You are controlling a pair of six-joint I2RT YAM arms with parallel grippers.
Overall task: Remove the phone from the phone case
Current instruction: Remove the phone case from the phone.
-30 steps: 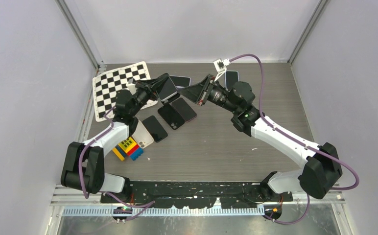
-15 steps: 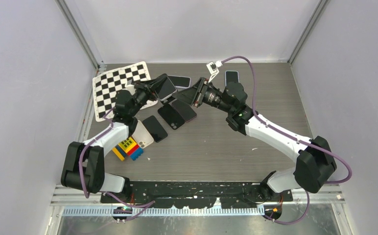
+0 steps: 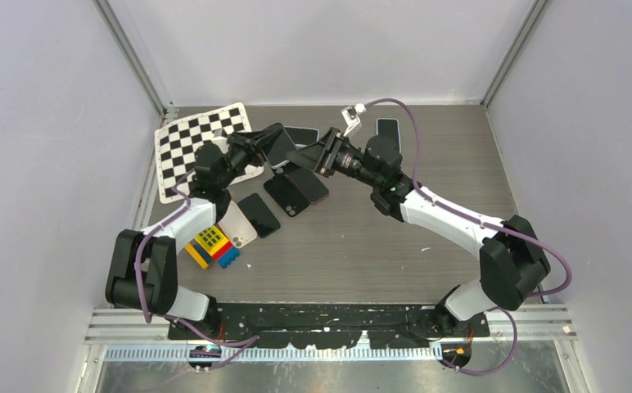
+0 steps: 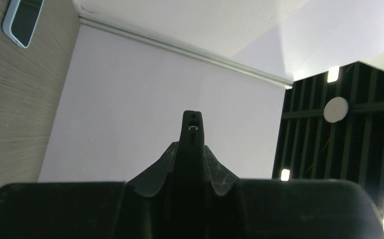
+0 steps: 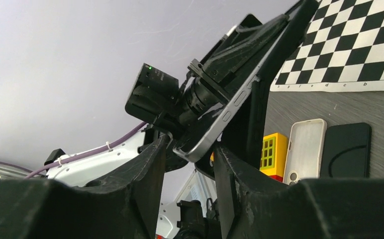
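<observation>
My left gripper [image 3: 257,146] is shut on a phone in a black case [image 3: 280,146] and holds it tilted above the table, near the checkerboard. In the left wrist view the case shows edge-on [image 4: 192,124] between my shut fingers [image 4: 192,149]. My right gripper [image 3: 302,154] is open and has come up against the phone from the right. In the right wrist view the phone's silver-edged corner [image 5: 230,107] sits between my open fingers [image 5: 192,144], with the black case [image 5: 257,119] just behind it. A gap shows on the left-finger side.
A checkerboard mat [image 3: 194,143] lies at the back left. Several dark phones and cases [image 3: 284,192] lie below the held phone, beside a white case [image 3: 239,225] and coloured blocks [image 3: 212,246]. Another phone [image 3: 387,128] lies at the back.
My right arm has moved left toward the held phone, and its open fingers now straddle the phone's corner. The left gripper has stayed almost still with the phone.
</observation>
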